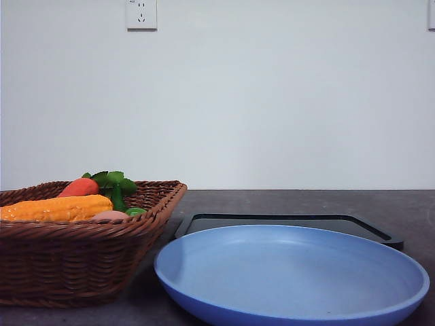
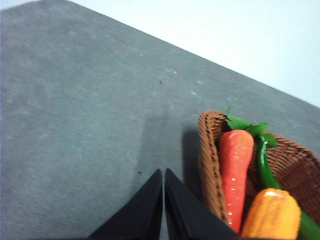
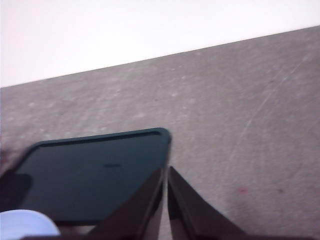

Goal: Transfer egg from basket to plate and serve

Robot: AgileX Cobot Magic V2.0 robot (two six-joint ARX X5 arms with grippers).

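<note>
A brown woven wicker basket (image 1: 81,251) with a braided rim holds a smooth, glossy plastic-looking carrot (image 1: 79,187), a pebbled yellow-orange corn cob (image 1: 54,208) and a smooth tan egg (image 1: 109,215). Beside the basket, a matte light-blue plate (image 1: 292,309) sits before a black tray (image 1: 285,221) with a faint sheen. The table (image 2: 75,110) is dull grey, speckled and lightly scratched. Matt black fingers (image 2: 177,210) appear beside the basket.

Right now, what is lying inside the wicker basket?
The basket holds a corn cob, a carrot with green leaves, a green vegetable and the egg. Its wall hides whatever lies lower.
</note>
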